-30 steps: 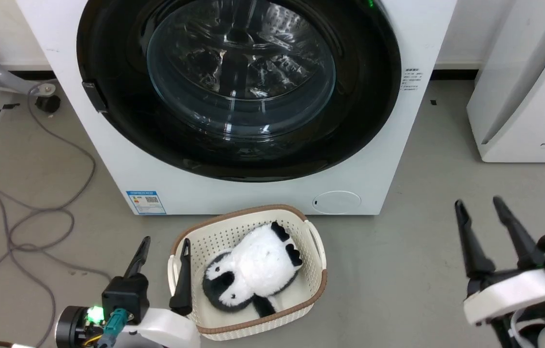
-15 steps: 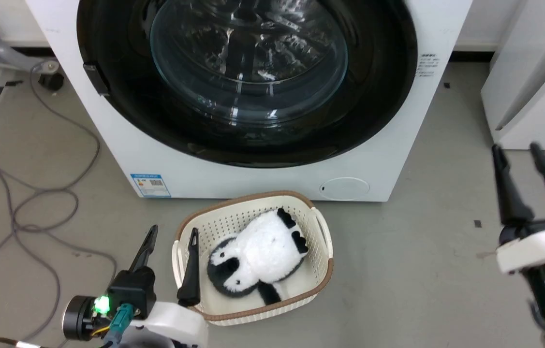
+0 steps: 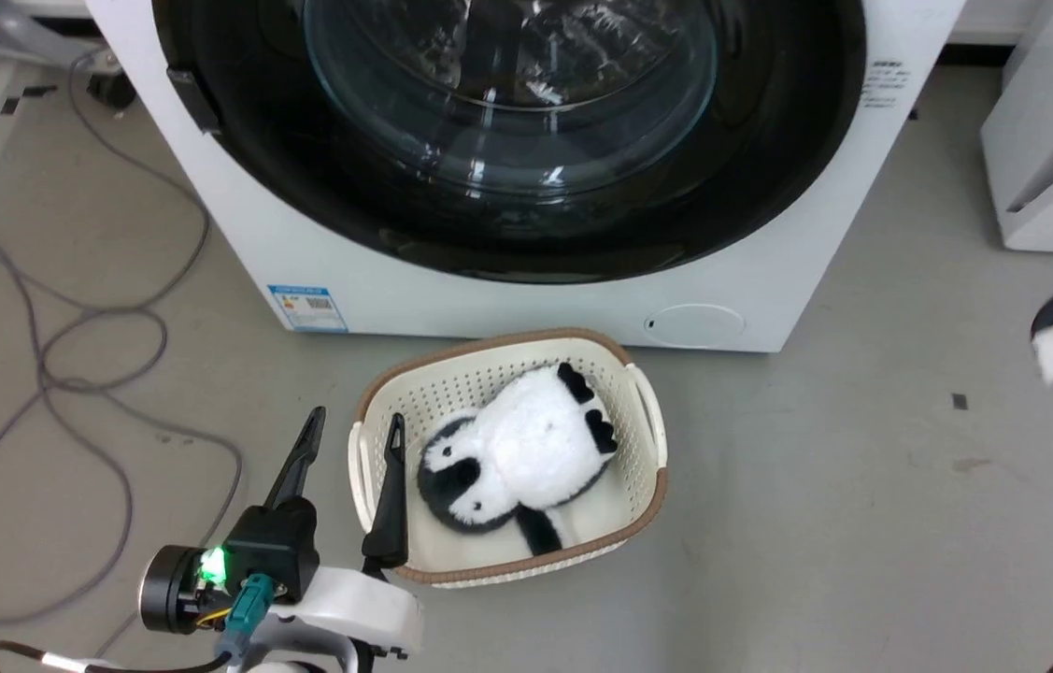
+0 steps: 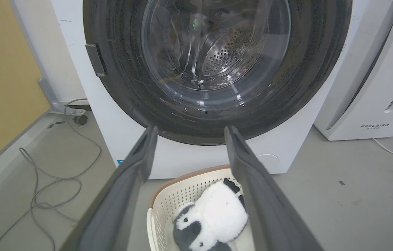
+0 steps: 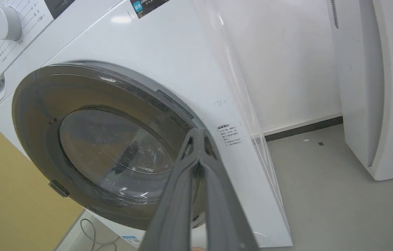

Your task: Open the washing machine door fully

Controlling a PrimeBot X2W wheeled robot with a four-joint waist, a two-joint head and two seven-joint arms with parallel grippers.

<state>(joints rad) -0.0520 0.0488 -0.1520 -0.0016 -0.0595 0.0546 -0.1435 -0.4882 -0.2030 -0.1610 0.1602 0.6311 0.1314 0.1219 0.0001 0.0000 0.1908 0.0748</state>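
1. since the door (image 3: 507,121) sits shut and flush on the front of the machine (image 3: 582,313), i judge the opening has not begun; the step in hand is the reach for its edge.
2. my right gripper (image 5: 198,134) has its fingertips pressed together with nothing between them, out to the right of the machine and apart from the door.
3. my left gripper (image 3: 355,421) is spread wide and empty, low down; in head view its fingers fall either side of the left rim of the basket (image 3: 647,439), which holds a penguin toy (image 3: 526,449).
4. to do it well i'd aim for the small dark tab (image 4: 95,64) on the door's left edge, which i take for the catch, hook behind it, then pull along an arc rather than straight out.
5. the basket stands just before the machine; i'd watch that the reach clears it.
6. right wrist view gives the dial (image 5: 4,22) and the door side-on, no gap showing; left wrist view looks through the door to the drum (image 4: 224,59) holes; head view lays out the basket and cable (image 3: 49,374).
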